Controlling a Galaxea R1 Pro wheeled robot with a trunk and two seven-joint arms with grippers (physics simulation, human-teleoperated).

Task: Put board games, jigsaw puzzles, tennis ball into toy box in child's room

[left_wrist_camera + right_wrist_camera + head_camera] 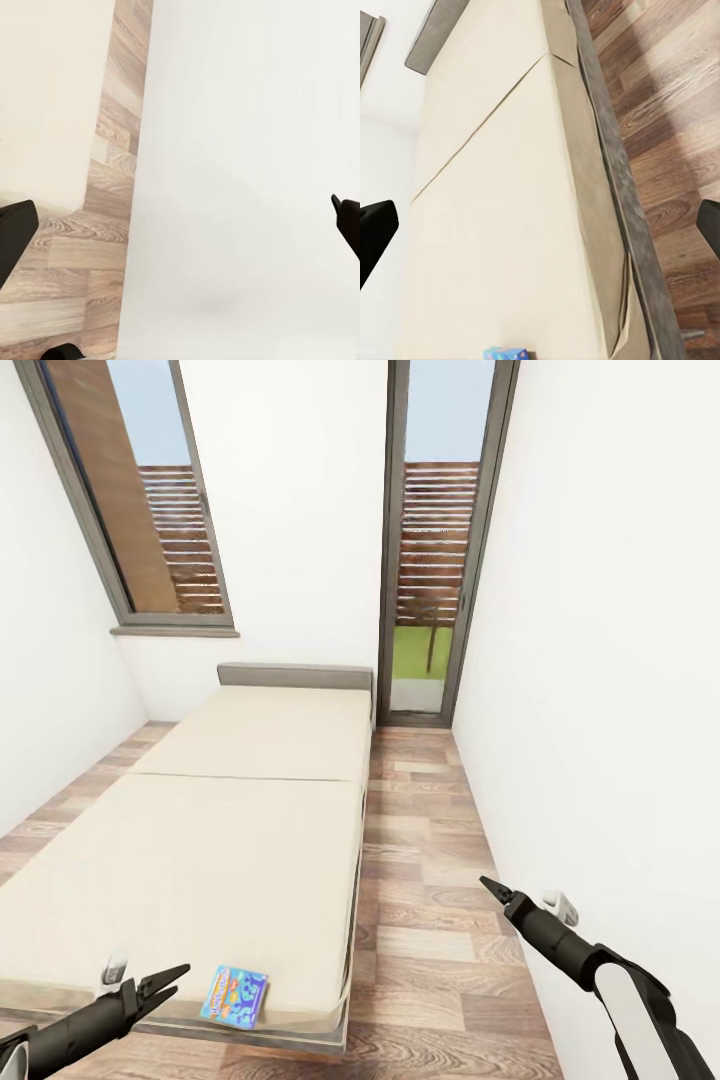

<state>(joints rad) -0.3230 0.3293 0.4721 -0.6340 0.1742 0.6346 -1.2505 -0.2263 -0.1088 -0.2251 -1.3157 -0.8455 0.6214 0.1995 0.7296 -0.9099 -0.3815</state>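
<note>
A flat blue board game [234, 996] with a colourful print lies on the near corner of the bed [250, 830], a cream mattress on a thin grey frame. The game's edge also peeks in at the mattress end [506, 352] in the right wrist view. My left gripper [170, 980] hovers open just left of the game, over the bed's near edge. In the left wrist view its fingers [16, 234] stand far apart with nothing between them. My right gripper [492, 888] is open above the floor to the right of the bed, holding nothing.
A wood plank aisle [430, 880] runs between the bed and the white right wall [600, 710]. A glass door [432, 560] stands at the far end. A tall window [130, 490] is on the far wall, with a narrow floor strip [60, 800] below it.
</note>
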